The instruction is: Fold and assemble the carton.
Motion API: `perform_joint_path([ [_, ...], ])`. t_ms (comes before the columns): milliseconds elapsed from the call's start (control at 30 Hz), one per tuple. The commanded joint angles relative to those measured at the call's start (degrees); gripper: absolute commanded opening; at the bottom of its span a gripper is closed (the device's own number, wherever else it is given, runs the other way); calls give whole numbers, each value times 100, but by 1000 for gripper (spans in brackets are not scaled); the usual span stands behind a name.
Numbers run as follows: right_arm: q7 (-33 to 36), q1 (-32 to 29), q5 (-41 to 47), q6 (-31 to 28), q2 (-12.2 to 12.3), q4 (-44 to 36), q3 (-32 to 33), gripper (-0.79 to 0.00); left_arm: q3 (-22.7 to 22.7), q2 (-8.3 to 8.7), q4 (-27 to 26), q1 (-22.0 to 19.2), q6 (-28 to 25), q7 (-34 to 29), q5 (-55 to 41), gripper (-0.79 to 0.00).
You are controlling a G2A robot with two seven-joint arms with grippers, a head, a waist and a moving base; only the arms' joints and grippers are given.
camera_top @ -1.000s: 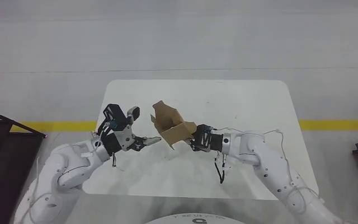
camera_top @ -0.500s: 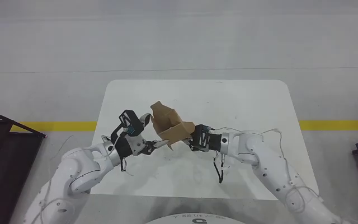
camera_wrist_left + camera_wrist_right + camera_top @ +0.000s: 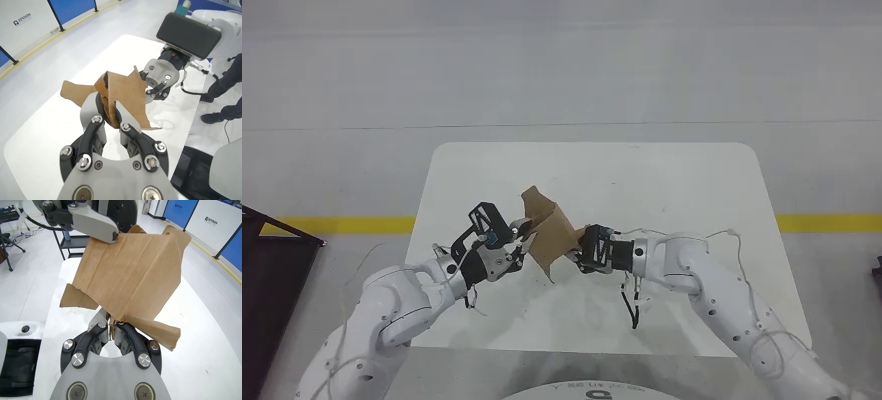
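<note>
The brown cardboard carton (image 3: 547,233) is held above the white table (image 3: 672,180), partly folded, with loose flaps sticking out. My left gripper (image 3: 525,241) is at its left side, shut on a folded edge of the carton (image 3: 124,91), with the fingers (image 3: 94,106) pressing the cardboard between them. My right gripper (image 3: 580,252) is at the carton's right side, shut on its lower torn edge. In the right wrist view the carton (image 3: 132,272) spreads as a creased sheet above my right gripper (image 3: 112,323), and a left fingertip (image 3: 113,236) touches its far edge.
The table's near edge (image 3: 642,345) runs just below both arms. A black cart (image 3: 272,265) stands off the table's left side. Bare tabletop lies to the right (image 3: 712,200) and behind the carton.
My left arm has moved right to the carton and shut on its left edge. The carton has turned and narrowed between the two grippers. The right gripper has kept its hold.
</note>
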Motion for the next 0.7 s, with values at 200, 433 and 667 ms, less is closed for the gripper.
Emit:
perform_joint_path([
  [200,-40,-9,-25,21,-6,1,-4,-785,-2,15,63,-32,-198,-110,-103,-640],
  [433,-93,-49,-59,12,3,-33,41,-785,-26,30,92,-73,-311,-248,-265,-582],
  [667,-114,-70,-75,0,6,-48,58,-785,50,42,86,-147,-395,-427,-259,-785],
])
